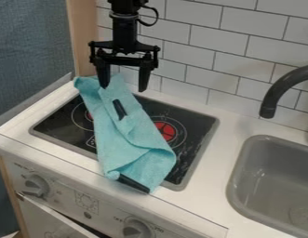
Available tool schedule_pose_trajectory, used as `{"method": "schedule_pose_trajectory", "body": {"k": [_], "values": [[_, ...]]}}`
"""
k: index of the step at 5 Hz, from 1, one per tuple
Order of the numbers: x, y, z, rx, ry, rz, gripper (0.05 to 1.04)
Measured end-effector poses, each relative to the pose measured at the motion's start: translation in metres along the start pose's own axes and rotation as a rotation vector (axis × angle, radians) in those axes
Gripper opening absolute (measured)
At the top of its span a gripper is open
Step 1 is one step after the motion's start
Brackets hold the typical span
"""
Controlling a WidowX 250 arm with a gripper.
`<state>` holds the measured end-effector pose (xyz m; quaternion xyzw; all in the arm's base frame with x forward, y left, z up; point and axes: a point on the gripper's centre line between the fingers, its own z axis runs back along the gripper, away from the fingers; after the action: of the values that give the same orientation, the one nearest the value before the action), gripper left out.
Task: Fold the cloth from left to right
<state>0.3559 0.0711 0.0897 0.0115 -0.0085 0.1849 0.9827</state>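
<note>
You've got one fixed cam, up above the front of the toy kitchen, slanted down and facing the tiled wall (212, 39) behind the counter (209, 204). Framing's fairly close: your stove (196, 123) sits left of center, the sink (251, 169) is cut by the right edge, the front panel (63, 183) by the bottom. Counter's front edge runs diagonally, dropping toward your lower right.

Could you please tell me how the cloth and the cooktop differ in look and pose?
The cloth is light turquoise, while the cooktop is black with red burner marks. The cloth is creased and uneven in outline; the cooktop is flat and straight-edged. The cloth lies on top, reaching past the front edge of the cooktop, which is set into the counter.
</note>
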Motion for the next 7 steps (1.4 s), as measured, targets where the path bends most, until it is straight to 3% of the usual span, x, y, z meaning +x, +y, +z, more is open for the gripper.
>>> {"method": "schedule_pose_trajectory", "body": {"k": [2,3,4,6,7], "values": [[-0.017,-0.009,-0.015,0.003,0.061,-0.063,0.999],[-0.029,-0.014,-0.013,0.032,0.036,-0.076,0.999],[-0.042,-0.023,-0.005,0.028,0.024,-0.126,0.999],[-0.093,-0.055,-0.006,0.021,-0.001,-0.324,1.000],[-0.120,-0.070,-0.013,0.057,-0.008,-0.437,1.000]]}}
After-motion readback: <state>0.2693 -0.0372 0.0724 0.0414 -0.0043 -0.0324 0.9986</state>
